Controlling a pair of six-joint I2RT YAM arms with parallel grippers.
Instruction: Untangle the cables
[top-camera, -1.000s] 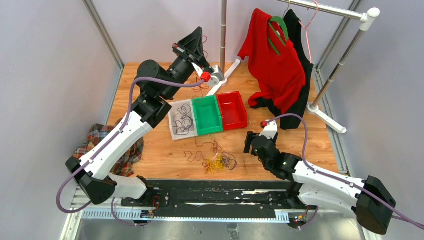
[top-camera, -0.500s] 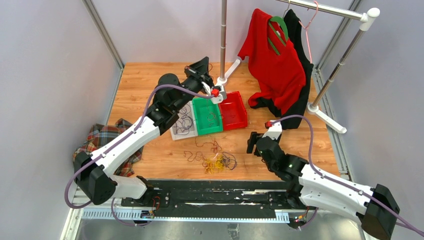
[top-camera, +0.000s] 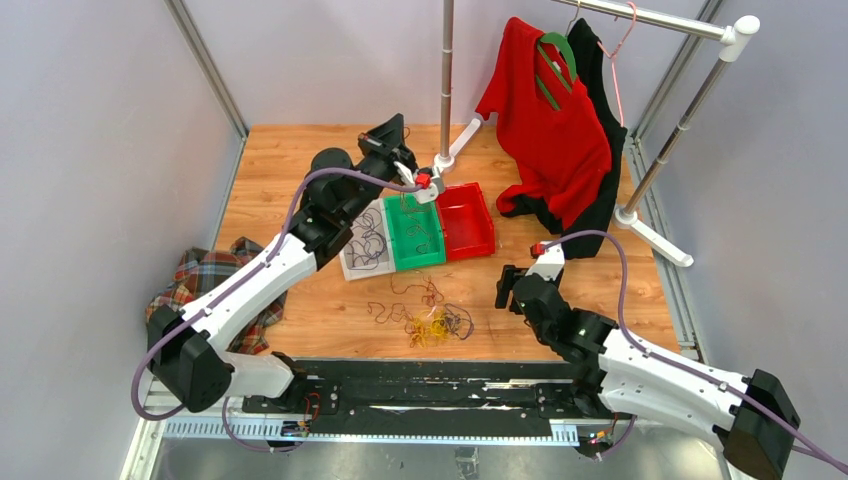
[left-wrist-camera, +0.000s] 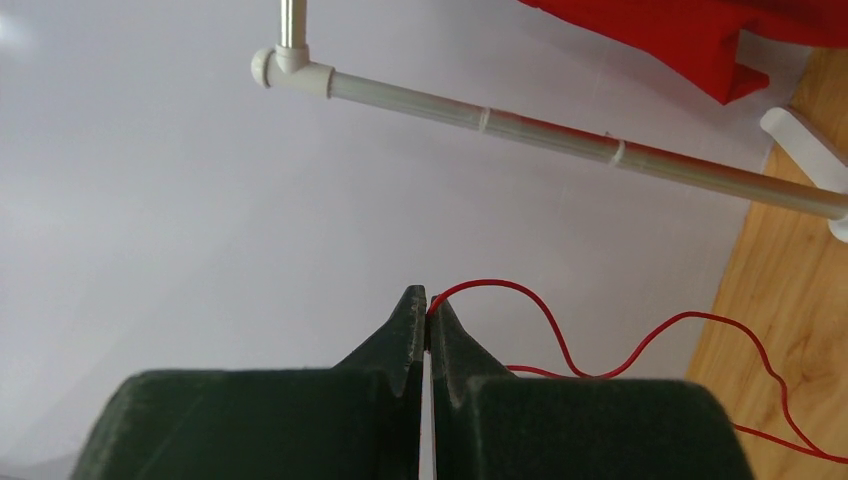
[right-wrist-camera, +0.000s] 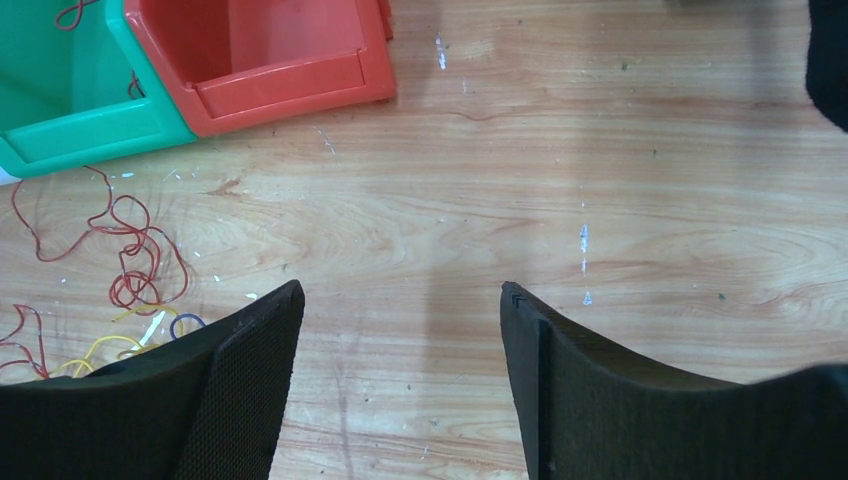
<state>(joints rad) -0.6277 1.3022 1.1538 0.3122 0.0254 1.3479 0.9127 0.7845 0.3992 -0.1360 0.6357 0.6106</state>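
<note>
A loose tangle of yellow, red-brown and dark cables (top-camera: 425, 315) lies on the wooden table in front of the bins; its red loops (right-wrist-camera: 135, 288) show at the left of the right wrist view. My left gripper (top-camera: 397, 125) is raised over the back of the green bin (top-camera: 418, 262), fingers pointing toward the back wall. It (left-wrist-camera: 427, 305) is shut on one thin red cable (left-wrist-camera: 560, 340), which trails down to the right. My right gripper (top-camera: 505, 285) hovers low to the right of the tangle. It (right-wrist-camera: 400, 295) is open, with only bare wood between its fingers.
A white bin (top-camera: 345, 265) holds dark cables, and the green bin has a few red strands. A red bin (top-camera: 470, 250) stands to their right. A clothes rack with red and black garments (top-camera: 555, 130) fills the back right, its foot (top-camera: 655, 235) on the table. Plaid cloth (top-camera: 205, 280) lies at left.
My left arm has come down above the bins, carrying the red cable. My right arm has shifted slightly.
</note>
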